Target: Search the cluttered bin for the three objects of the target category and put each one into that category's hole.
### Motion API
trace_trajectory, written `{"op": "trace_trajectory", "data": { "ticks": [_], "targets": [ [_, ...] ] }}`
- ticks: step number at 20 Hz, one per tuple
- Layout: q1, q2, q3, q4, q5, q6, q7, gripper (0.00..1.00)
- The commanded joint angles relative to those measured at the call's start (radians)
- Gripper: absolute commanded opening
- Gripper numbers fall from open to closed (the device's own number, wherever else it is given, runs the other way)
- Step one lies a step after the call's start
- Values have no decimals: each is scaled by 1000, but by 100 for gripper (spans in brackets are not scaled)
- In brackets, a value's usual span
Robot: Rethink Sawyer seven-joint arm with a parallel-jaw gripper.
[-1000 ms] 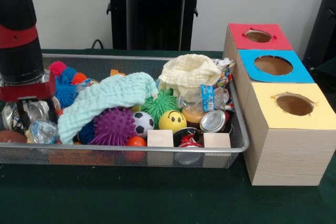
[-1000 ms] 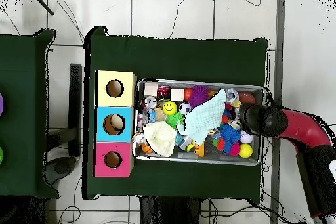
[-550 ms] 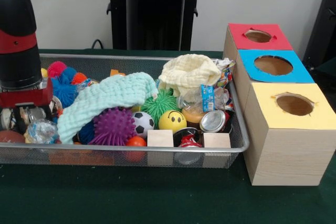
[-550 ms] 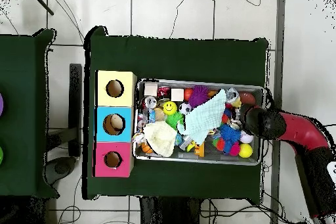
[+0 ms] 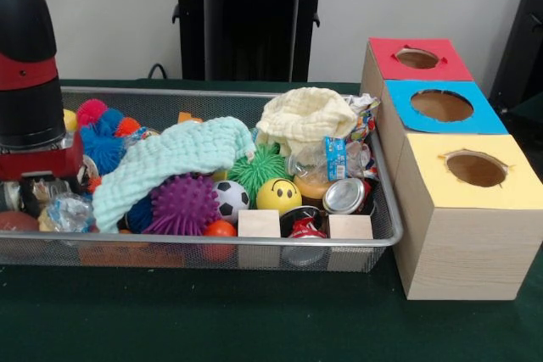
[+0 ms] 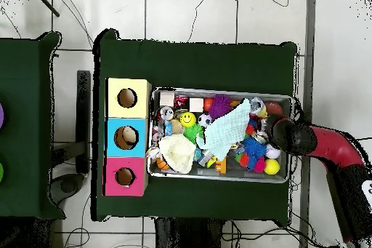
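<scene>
Arm has dropped slightly since a second ago; gripper (image 5: 34,197) now sits lower at the wire bin's (image 5: 254,242) left end, above crumpled cans (image 5: 64,209). It's apart. Mint cloth (image 5: 165,158), cream cloth (image 5: 305,120) and purple spiky ball (image 5: 182,203) unmoved. Three-hole box (image 5: 462,167) stands just beside the bin.

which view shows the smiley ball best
The front view: the yellow smiley ball faces that camera with its face readable, between the soccer ball and a can. Overhead it is only a small yellow spot near the yellow box.
</scene>
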Motion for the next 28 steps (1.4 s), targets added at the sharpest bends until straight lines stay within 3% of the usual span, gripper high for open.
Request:
{"op": "trace_trajectory", "data": {
  "ticks": [1,10,19,20,28],
  "targets": [
    [16,48,102,-23,-60,-83,-243,100],
    [43,-1,130,-5,-9,-7,-232,100],
    [6,15,172,33,-9,-51,-238,100],
    [4,16,175,34,-12,-53,-236,0],
    [-11,19,185,50,-26,-80,-208,0]
  ]
}}
